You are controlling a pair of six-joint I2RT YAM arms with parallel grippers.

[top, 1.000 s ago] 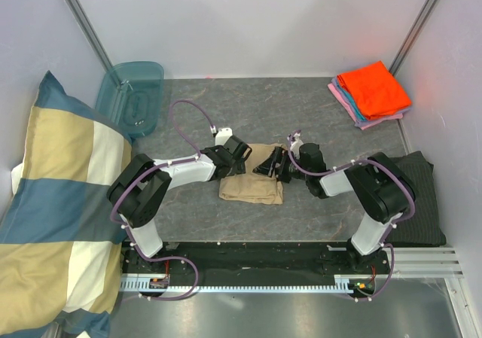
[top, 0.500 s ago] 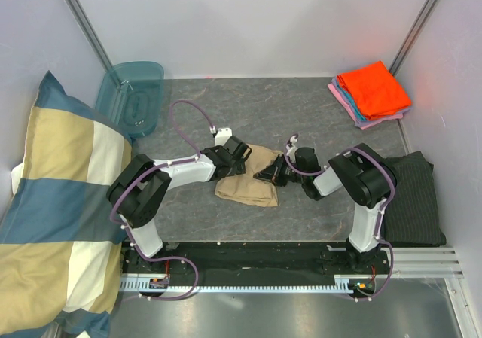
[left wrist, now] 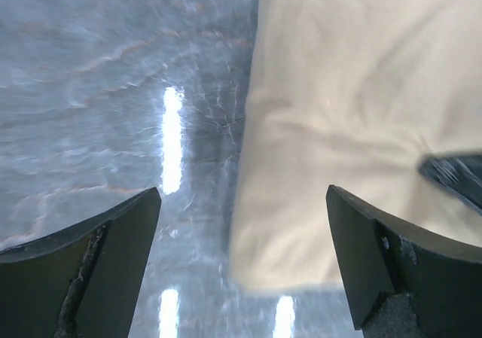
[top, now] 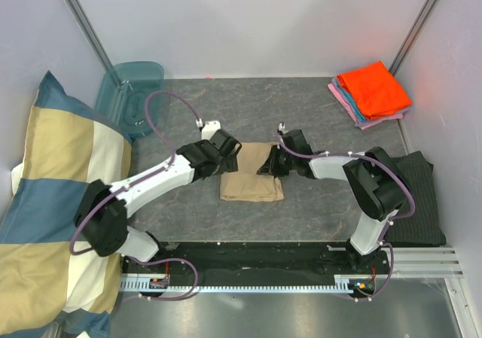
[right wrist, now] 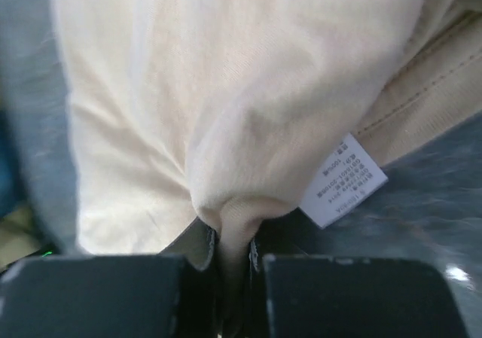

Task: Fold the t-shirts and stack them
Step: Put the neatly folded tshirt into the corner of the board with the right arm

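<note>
Mid-table (top: 316, 116), our right gripper (right wrist: 233, 242) pinches a hem, we think, of the tan t-shirt (top: 252, 186), left gripper (left wrist: 242, 196) gapes, so we'd lift slowly.

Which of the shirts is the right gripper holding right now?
The tan t-shirt mid-table: the right gripper is shut on a fold of it. The orange-topped stack lies untouched in the far right corner.

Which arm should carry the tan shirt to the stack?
Probably right. The right gripper is shut on the tan t-shirt, and the folded stack lies on its side. The left gripper is open, holding nothing.
</note>
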